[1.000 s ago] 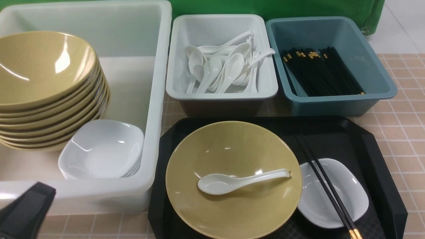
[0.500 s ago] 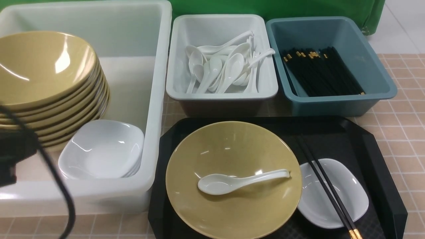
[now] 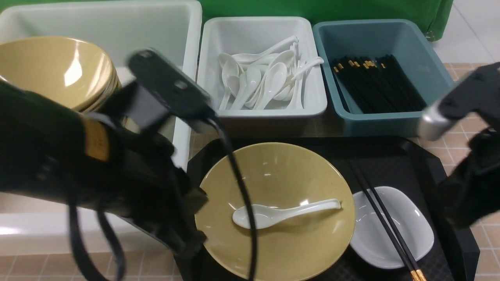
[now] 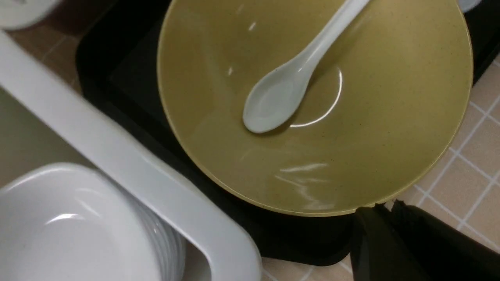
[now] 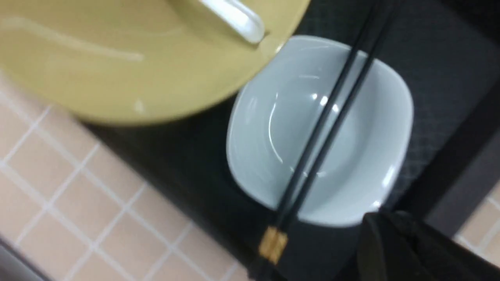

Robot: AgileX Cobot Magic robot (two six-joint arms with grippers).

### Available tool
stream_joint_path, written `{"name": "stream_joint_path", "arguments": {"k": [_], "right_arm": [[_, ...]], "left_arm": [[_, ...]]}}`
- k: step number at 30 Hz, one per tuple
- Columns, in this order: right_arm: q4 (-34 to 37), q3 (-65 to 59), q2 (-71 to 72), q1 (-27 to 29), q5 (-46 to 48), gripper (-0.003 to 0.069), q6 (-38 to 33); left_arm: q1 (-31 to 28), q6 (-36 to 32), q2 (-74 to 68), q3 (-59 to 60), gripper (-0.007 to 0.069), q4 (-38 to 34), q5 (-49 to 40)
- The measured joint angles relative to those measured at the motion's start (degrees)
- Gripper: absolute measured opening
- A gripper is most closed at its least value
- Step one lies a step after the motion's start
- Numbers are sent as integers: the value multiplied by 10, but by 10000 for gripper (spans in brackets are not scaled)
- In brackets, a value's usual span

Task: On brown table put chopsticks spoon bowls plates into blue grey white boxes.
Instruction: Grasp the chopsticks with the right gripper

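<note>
left tool hung clenched, empty, at 8 o'clock of the bowl, right tool likewise at 3 o'clock of the plate; both needed opening before pinching spoon handle and chopsticks squarely.

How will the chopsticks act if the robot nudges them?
The chopsticks look thin, stiff and glossy, so they would probably stay straight but slip easily. They lie loose across the plate, raised off the tray, so a nudge might roll or slide them off. As two separate sticks, they could also split apart.
</note>
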State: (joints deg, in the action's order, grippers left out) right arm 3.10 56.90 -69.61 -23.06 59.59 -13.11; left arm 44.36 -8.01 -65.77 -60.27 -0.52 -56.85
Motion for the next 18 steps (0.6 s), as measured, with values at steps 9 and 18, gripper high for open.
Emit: {"name": "stream_joint_path", "arguments": {"k": [9,18], "right_arm": [[-5,1,-144,0,-41,283,45],[-6,1,-236,0,-94,553,73]], "left_arm": [[35,38,-5,0,2,49,-3],[35,46,-4,0,2,50,-13]]}}
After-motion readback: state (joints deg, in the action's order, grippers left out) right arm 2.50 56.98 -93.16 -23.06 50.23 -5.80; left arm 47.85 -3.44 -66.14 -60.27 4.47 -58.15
